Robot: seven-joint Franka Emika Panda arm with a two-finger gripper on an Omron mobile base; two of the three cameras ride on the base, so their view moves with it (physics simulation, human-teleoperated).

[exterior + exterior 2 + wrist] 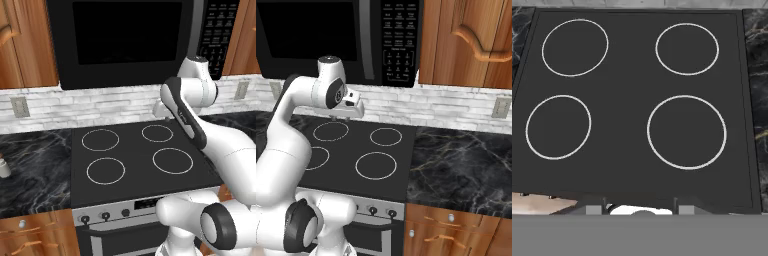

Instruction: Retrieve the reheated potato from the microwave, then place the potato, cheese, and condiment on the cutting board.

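The microwave (120, 37) door is shut, and the tool (641, 209), open and empty, hangs over the stove (637, 110). It probably can grip the door handle, open like that, but could slip off.

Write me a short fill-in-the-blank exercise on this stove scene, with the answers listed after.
1. The microwave door is ____.
2. The cooktop under the gripper shows ____ ring burners.
3. The microwave's button panel sits on its ____ side.
4. The counter beside the stove is black ____.

Answers: closed; four; right; marble
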